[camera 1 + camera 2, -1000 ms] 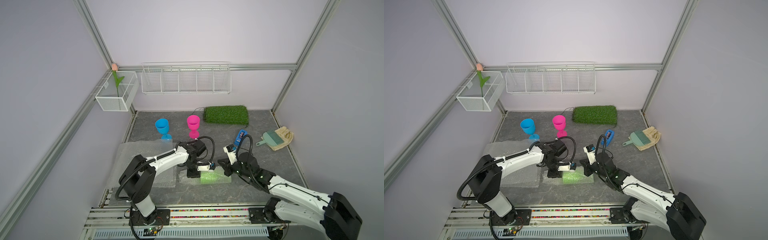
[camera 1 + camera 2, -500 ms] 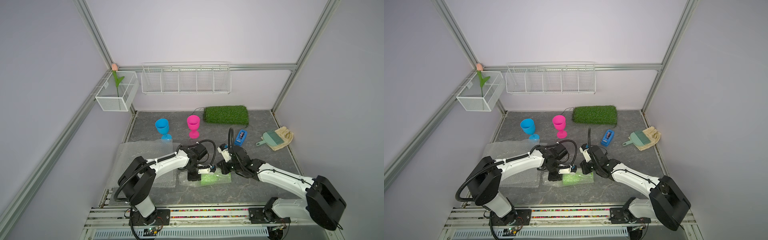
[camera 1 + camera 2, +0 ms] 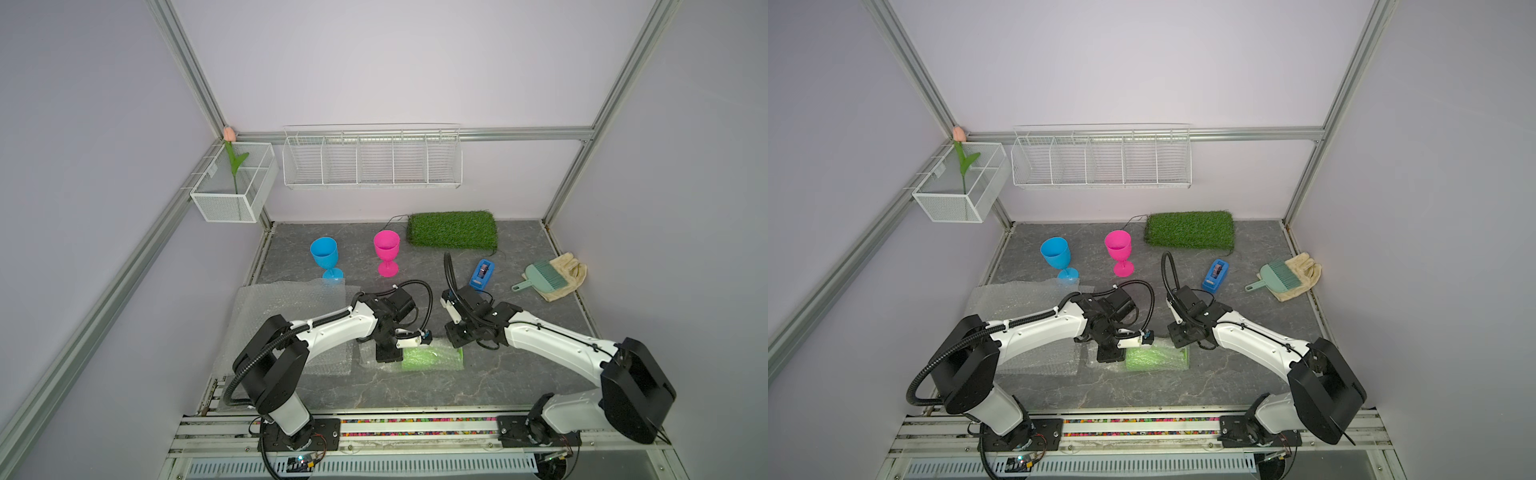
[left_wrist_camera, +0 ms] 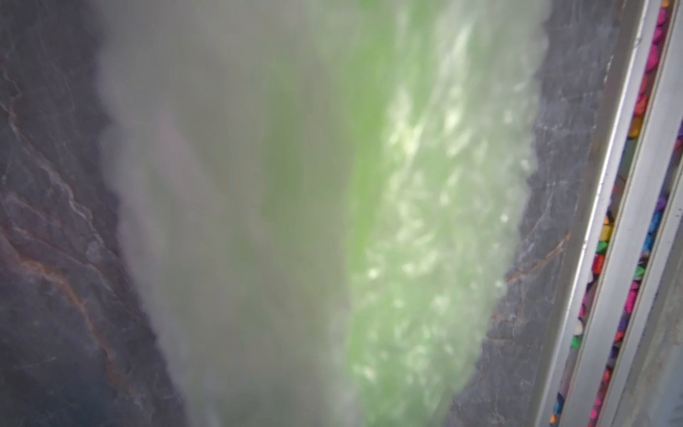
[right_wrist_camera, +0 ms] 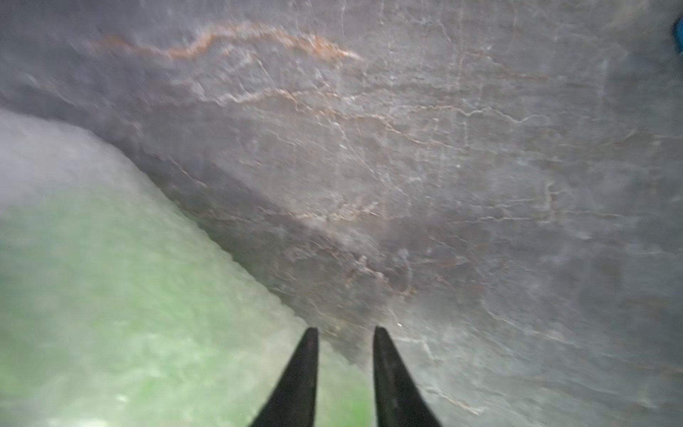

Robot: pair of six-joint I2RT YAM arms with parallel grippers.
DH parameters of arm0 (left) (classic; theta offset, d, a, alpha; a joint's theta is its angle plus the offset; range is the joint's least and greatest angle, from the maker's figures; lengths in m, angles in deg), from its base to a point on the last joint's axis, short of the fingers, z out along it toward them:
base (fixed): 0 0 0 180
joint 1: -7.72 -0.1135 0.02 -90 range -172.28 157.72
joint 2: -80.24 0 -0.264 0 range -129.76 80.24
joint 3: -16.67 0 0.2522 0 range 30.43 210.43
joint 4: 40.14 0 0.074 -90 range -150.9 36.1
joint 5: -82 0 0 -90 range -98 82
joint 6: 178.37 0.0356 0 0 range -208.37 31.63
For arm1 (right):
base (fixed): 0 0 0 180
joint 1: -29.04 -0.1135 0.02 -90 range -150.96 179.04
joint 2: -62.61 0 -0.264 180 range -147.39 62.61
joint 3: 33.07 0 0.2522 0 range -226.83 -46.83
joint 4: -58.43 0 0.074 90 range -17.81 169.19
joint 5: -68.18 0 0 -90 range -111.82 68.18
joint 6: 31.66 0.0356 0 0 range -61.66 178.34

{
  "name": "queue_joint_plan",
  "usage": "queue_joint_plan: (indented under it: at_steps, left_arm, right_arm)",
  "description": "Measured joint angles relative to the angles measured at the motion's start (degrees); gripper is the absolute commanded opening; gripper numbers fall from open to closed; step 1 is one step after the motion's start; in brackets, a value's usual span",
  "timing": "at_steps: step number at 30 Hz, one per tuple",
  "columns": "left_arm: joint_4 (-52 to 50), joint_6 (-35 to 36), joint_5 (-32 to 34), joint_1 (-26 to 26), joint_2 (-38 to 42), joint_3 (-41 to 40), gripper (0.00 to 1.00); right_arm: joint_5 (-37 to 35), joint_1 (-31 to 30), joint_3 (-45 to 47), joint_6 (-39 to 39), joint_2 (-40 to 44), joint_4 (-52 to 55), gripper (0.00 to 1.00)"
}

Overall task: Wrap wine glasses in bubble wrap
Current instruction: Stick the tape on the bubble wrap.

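The lime green plastic goblet (image 3: 432, 358) could be made out only as a green smear through the clear bubble wrap (image 3: 368, 355) rolled around it. The bundle lay on its side on the dark grey veined tabletop (image 3: 415, 388), near the front edge and between the two arms. Its stem and foot could not be told apart from its bowl. In the left wrist view everything close was blurred, and only pale glints on the bubbled film were seen over the green.

The left gripper (image 3: 390, 356) was set down on the bundle's end. Its fingertips were hidden in every view; the jaws were closed, and whether film was pinched between them could not be told. The right gripper (image 5: 345, 355) was cut off by the wrist picture's edge. Its two black tapered fingertips (image 5: 308, 369) were shown a little apart, nothing between them, just beside the bundle's edge.

Flat sheets of bubble wrap (image 3: 282, 307) lay partly hidden under the left arm. Behind them stood a smooth blue plastic goblet (image 3: 324, 253) and a hot pink plastic goblet (image 3: 386, 247), upright on round feet. A tufted artificial-grass mat (image 3: 452, 230) lay at the back.
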Motion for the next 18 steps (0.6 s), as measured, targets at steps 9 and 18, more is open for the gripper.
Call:
queue_joint_plan:
  at_steps: [9,18]
  left_arm:
    - [0.0,0.0,0.3,0.0,0.1,0.0,0.00]
    - [0.0,0.0,1.2,0.0,0.8,-0.1,0.00]
  right_arm:
    - [-1.4,1.4,-3.5,-6.6,7.7,6.6,0.56]
    - [17.8,-2.0,2.6,-28.8,16.5,0.7,0.79]
